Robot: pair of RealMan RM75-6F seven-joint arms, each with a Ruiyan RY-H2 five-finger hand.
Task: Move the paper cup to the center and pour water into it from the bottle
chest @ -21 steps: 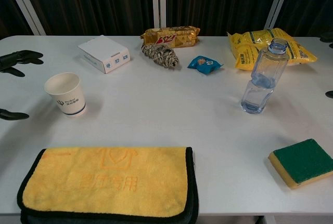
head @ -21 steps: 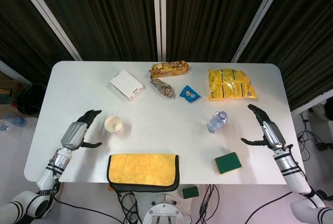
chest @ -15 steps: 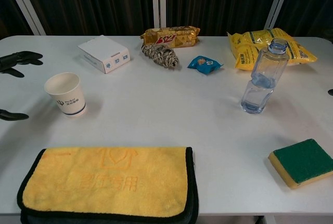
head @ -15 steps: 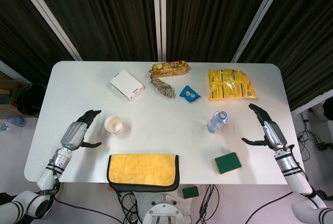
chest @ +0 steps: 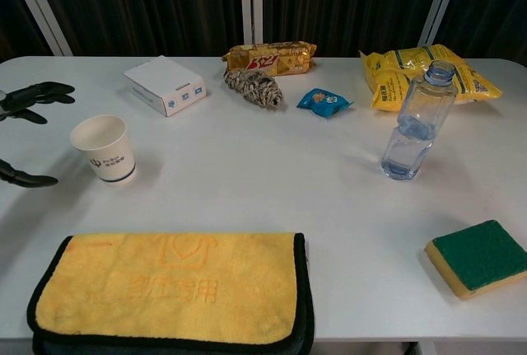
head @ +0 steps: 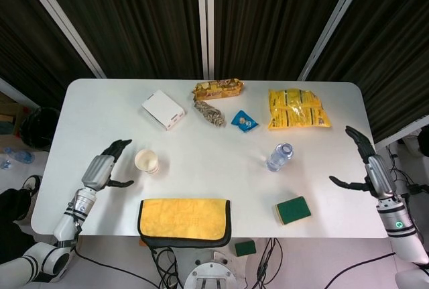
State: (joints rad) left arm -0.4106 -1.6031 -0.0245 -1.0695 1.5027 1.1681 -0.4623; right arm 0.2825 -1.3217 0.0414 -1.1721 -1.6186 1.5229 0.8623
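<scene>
A white paper cup (head: 147, 161) (chest: 104, 147) stands upright at the table's left side. My left hand (head: 104, 166) (chest: 29, 100) is open just left of it, fingers spread, a small gap between them and the cup. A clear water bottle (head: 279, 156) (chest: 417, 123), capped and about a third full, stands upright at the right. My right hand (head: 366, 163) is open at the table's right edge, well clear of the bottle and holding nothing; the chest view does not show it.
At the back lie a white box (head: 163, 108), a biscuit pack (head: 218, 88), a striped wrapper (head: 208, 112), a blue sachet (head: 244, 121) and a yellow snack bag (head: 295, 108). A yellow cloth (head: 184, 218) lies at the front edge, a green sponge (head: 292, 209) front right.
My right hand has drawn back to the right, away from the bottle, to the table's edge and out of the chest view. My left hand has edged slightly closer to the cup.
</scene>
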